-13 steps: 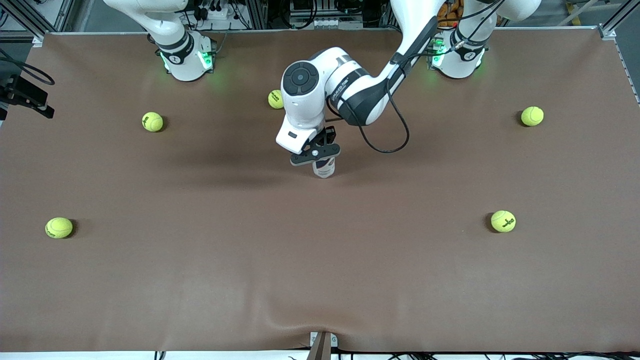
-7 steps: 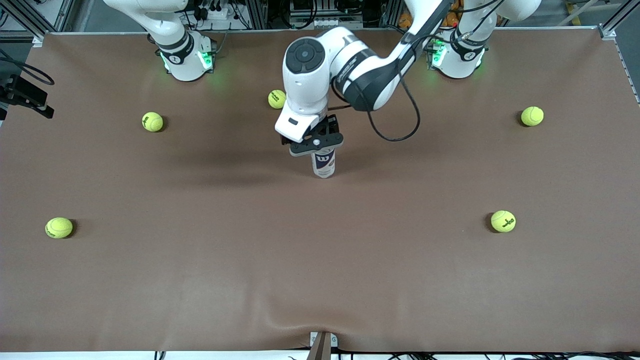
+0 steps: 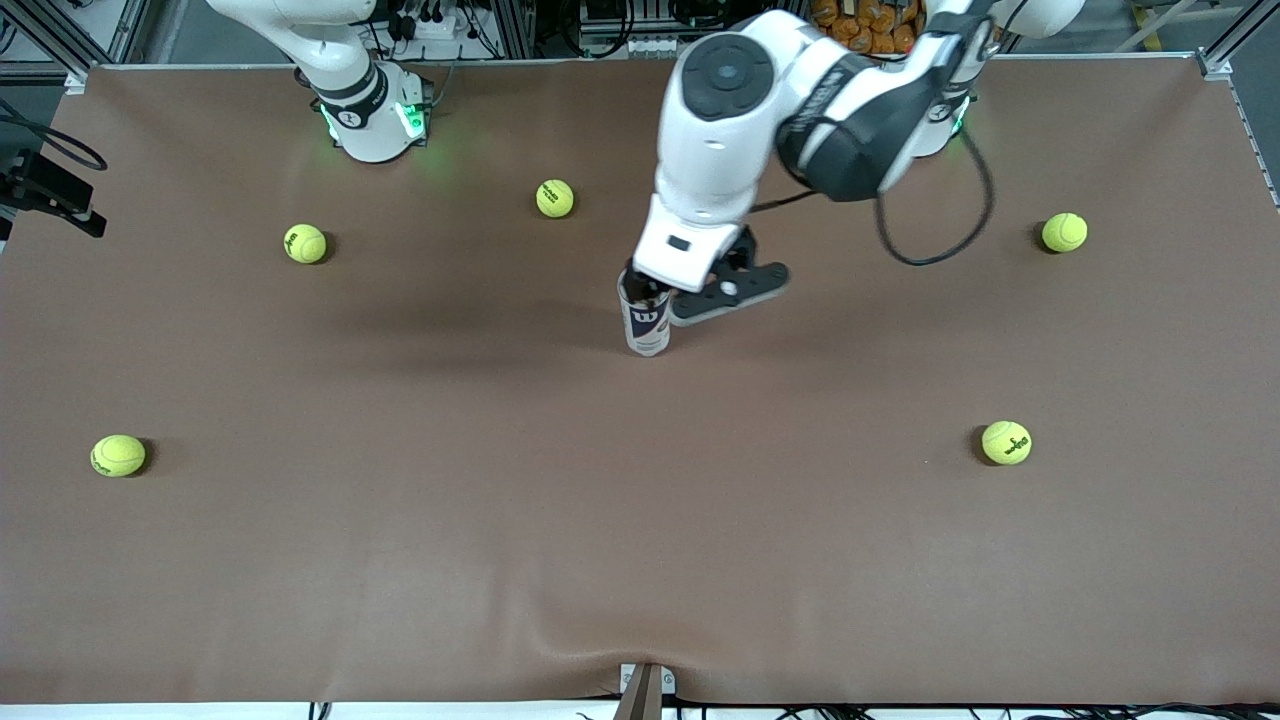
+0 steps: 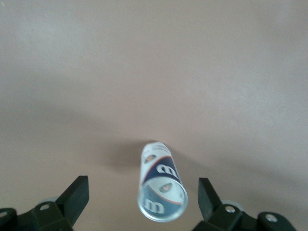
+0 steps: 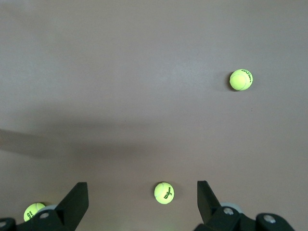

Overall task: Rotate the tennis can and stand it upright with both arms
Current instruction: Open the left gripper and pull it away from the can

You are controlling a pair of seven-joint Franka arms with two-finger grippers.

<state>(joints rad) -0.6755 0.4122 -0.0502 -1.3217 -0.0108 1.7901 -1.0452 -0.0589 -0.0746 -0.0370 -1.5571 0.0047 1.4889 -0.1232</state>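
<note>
The left gripper (image 3: 722, 290), which a second ago sat closed around the top of the can (image 3: 647, 322), has released it, risen, and shifted toward the left arm's end of the table; it now hangs in the air well above the can's upper rim, over the brown table (image 3: 500, 560). In the left wrist view the left gripper (image 4: 143, 197) has its two fingers (image 4: 76, 197) spread wide with nothing between them but air, and the can (image 4: 161, 182) is seen end-on below, apart from both fingers. The can has not moved from its spot across the three front views: it stands upright on its base near the middle of the table, its open top facing up and its navy and white label turned toward the front camera. The right arm (image 3: 330, 60) waits at its base; its gripper shows at the left edge of the front view, and the right wrist view shows the right gripper (image 5: 142, 199) fully open, holding nothing, high over the table. Count: one can; five balls, all in the same places as before. These are one ball (image 3: 555, 198) nearest the bases, one (image 3: 305, 243) and one (image 3: 118, 455) toward the right arm's end, and one (image 3: 1064, 232) and one (image 3: 1006, 442) toward the left arm's end. Three balls show in the right wrist view.
</note>
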